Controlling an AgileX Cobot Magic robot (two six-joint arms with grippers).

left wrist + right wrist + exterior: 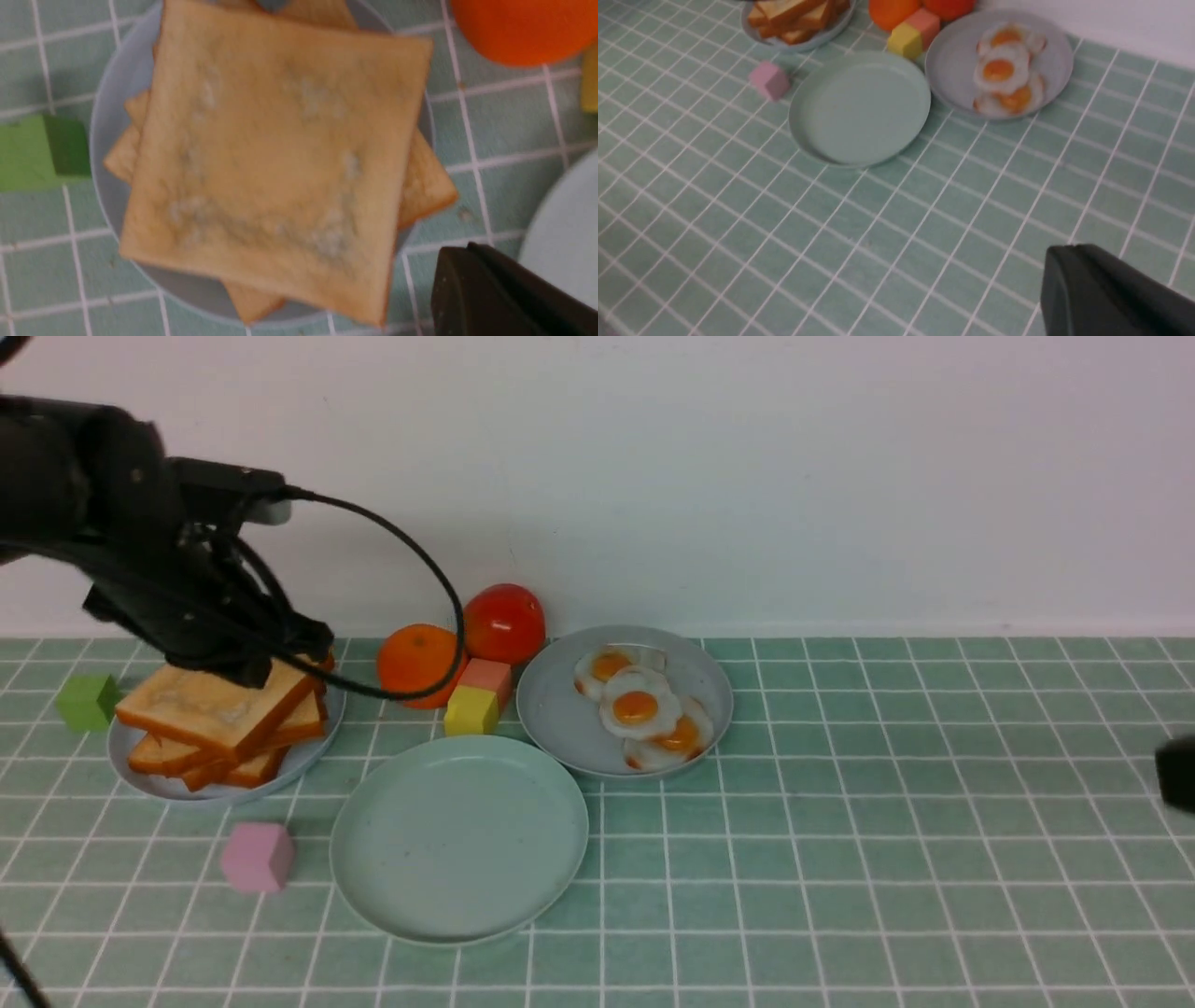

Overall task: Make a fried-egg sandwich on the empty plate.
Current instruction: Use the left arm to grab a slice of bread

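— Our left pincer (257, 665) sits at the far edge of the tilted, square top toast slice (210, 705); apart or clamped, we cannot tell. Our right pincer (1178, 773) leaves us in the same doubt.
— Outward, we count three glossy fried eggs (639, 707) on one grey-blue plate (560, 719). The round, smooth mint plate (457, 840) lies bare, front-centre on our tiled table (840, 859).
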